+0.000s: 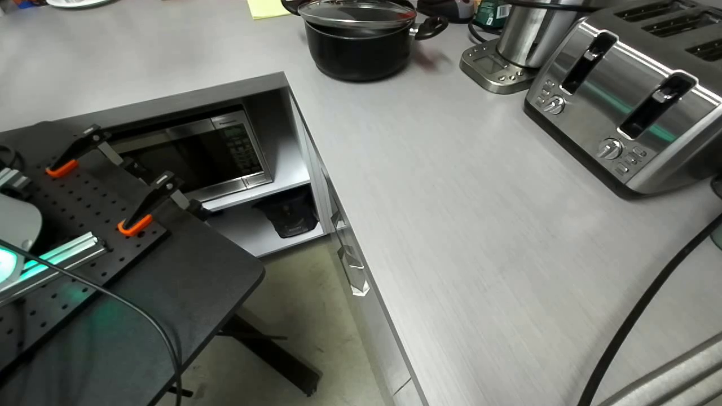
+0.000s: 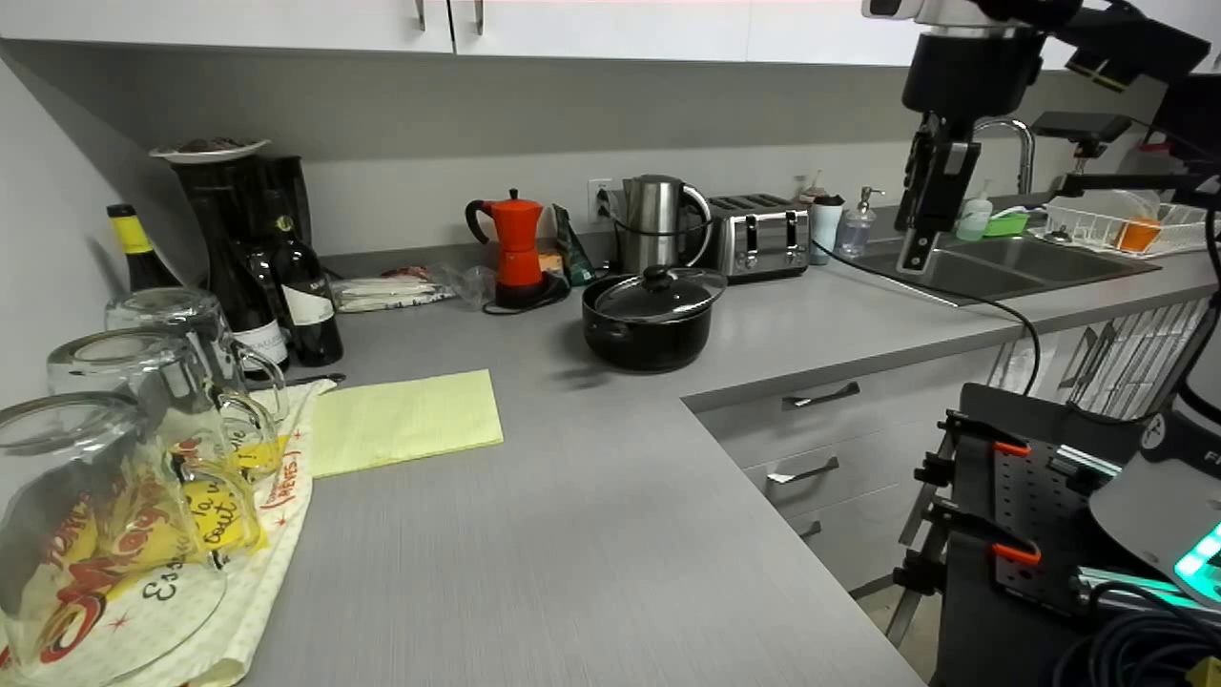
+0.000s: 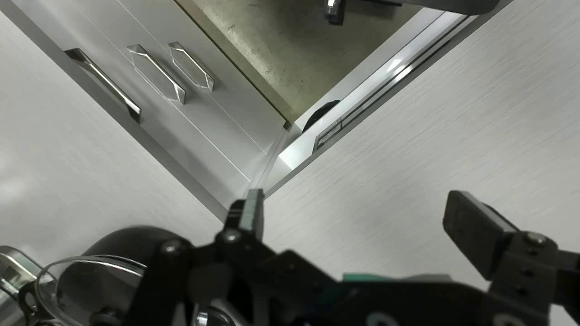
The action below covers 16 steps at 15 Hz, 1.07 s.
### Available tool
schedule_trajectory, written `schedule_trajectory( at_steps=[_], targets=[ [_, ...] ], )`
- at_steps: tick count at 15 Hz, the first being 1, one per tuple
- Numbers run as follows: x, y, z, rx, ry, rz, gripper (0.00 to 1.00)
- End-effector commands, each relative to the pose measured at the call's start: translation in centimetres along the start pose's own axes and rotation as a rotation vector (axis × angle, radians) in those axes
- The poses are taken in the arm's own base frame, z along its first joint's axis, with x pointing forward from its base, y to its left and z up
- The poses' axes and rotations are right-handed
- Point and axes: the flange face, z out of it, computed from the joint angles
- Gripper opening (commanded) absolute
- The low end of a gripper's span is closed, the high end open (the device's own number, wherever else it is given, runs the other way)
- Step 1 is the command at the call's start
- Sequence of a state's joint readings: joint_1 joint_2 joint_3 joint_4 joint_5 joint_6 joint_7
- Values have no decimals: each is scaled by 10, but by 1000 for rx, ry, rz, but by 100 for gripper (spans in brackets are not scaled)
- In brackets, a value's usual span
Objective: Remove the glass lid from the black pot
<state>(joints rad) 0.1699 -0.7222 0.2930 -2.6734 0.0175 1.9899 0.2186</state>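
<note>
The black pot (image 1: 361, 53) stands on the counter near its inner corner; it shows in both exterior views (image 2: 644, 345). The glass lid (image 1: 358, 14), clear with a dark knob, rests on the pot off-centre and tilted, overhanging one side of the rim (image 2: 668, 298). In the wrist view the pot (image 3: 131, 244) and lid (image 3: 97, 283) are at the lower left, partly hidden behind the gripper. My gripper (image 3: 354, 203) is open and empty. In an exterior view it hangs in the air, pointing down (image 2: 918, 253), well to the right of the pot and higher than it.
A steel kettle (image 2: 651, 224), a silver toaster (image 2: 760, 239) and a red moka pot (image 2: 518, 243) stand behind the pot. A yellow cloth (image 2: 405, 425), glass mugs (image 2: 105, 496) and bottles (image 2: 305, 305) are at the left. A black cable (image 2: 916, 281) crosses the counter.
</note>
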Motion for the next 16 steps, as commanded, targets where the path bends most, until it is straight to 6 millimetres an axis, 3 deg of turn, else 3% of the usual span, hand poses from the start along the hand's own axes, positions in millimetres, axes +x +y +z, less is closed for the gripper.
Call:
schedule_trajectory(
  at_steps=[1,9,16],
  targets=[
    [40,31,4,19,-26,56,100],
    [137,119,26,121,-74,215,100],
    [210,186,62,143,-61,364,100]
  ],
)
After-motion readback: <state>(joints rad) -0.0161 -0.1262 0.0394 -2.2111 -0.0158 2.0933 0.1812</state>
